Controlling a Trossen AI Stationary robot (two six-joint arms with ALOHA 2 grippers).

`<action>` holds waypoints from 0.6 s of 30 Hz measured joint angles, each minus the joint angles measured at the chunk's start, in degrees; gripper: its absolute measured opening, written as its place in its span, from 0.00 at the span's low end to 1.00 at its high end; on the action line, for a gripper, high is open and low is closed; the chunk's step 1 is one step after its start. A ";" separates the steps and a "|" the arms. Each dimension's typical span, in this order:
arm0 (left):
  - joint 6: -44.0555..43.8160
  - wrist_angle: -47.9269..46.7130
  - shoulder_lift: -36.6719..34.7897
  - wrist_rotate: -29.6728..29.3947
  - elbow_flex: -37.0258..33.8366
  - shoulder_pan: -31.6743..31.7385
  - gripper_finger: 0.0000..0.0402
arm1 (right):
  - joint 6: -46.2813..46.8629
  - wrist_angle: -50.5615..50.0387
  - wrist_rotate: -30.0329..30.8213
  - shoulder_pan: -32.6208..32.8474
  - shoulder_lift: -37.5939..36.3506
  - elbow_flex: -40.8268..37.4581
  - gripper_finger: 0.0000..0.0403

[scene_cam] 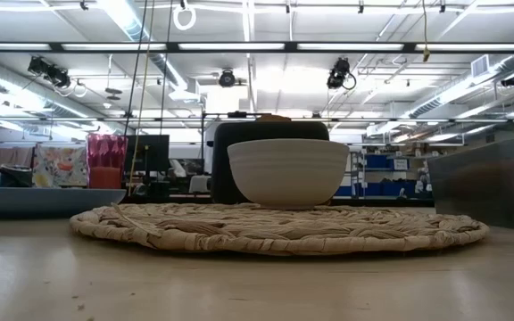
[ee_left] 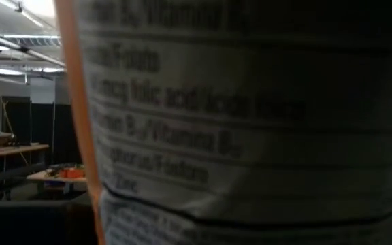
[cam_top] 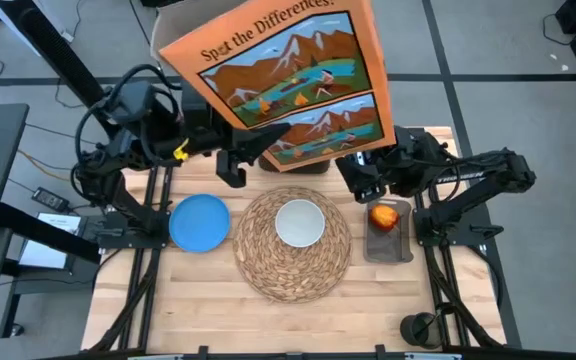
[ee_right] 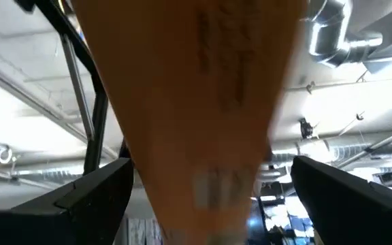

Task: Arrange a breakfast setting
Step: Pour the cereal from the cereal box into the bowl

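A large orange cereal box [cam_top: 283, 85] printed "Spot the Differences" is held tilted high above the table's far side. My left gripper [cam_top: 253, 150] is shut on the box's lower left part. My right gripper [ee_right: 213, 197] is open at the box's lower right end, and its fingers stand on either side of the box's narrow edge [ee_right: 203, 102] without touching it. The white bowl [cam_top: 299, 222] sits on the round woven placemat [cam_top: 293, 265]. The blue plate [cam_top: 199, 221] lies left of the mat. The red apple [cam_top: 385, 215] lies in a grey tray [cam_top: 388, 248]. A pink-red cup [scene_cam: 107, 160] shows at the far left. The spoon is out of view. My left gripper holds the cereal box near its lower left corner [cam_top: 268, 135], coming level from the table's left. One dark finger [cam_top: 266, 140] lies on the printed face; the other is hidden behind the box. The box is lifted clear of the table, tilted, its printed face up.
A dark boxy object [scene_cam: 270, 152] stands behind the bowl at the table's far side. A small black object [cam_top: 418, 328] stands at the near right edge. Bare wood [cam_top: 218, 320] lies along the near edge.
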 joint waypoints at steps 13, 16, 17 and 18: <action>0.00 2.69 3.08 0.27 -0.02 0.62 0.61 | -1.78 0.76 -1.78 0.00 0.49 4.35 0.99; 0.00 3.44 3.99 0.27 0.01 0.62 0.61 | -2.64 0.85 -1.91 0.02 0.52 5.25 0.98; -0.01 3.64 4.21 0.29 0.06 0.62 0.61 | -3.03 0.80 -1.97 0.02 0.52 5.36 0.97; -0.01 4.02 4.34 0.27 0.09 0.62 0.61 | -3.26 0.89 -1.99 0.02 0.52 5.51 0.96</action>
